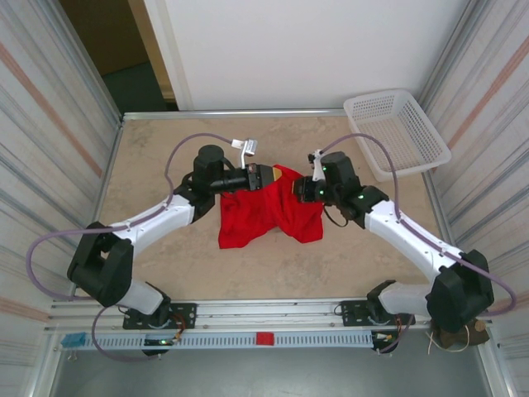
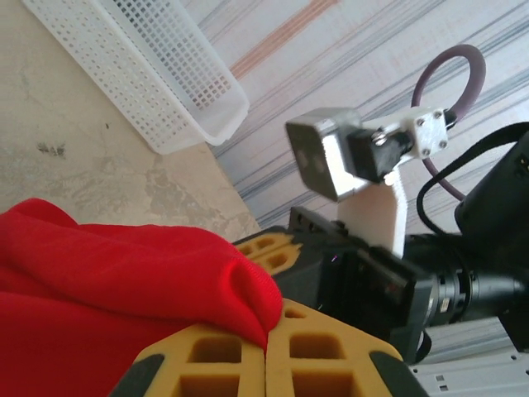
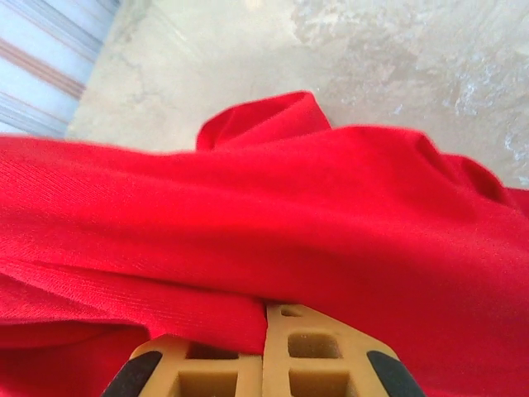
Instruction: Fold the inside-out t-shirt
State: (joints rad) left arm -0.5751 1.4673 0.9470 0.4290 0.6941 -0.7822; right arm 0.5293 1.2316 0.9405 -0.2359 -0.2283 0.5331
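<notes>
Left gripper and right gripper both pinched tight on top edge of shirt.
Shirt hangs bunched between them; basket well apart, far-right corner.

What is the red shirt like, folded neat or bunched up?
Bunched up, not folded. The shirt sags in wrinkles between the left end effector and right end effector, which both pinch it.

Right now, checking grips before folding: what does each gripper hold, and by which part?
Both pinch the red t-shirt along its far edge: left gripper leftward, right gripper at the right end.
</notes>
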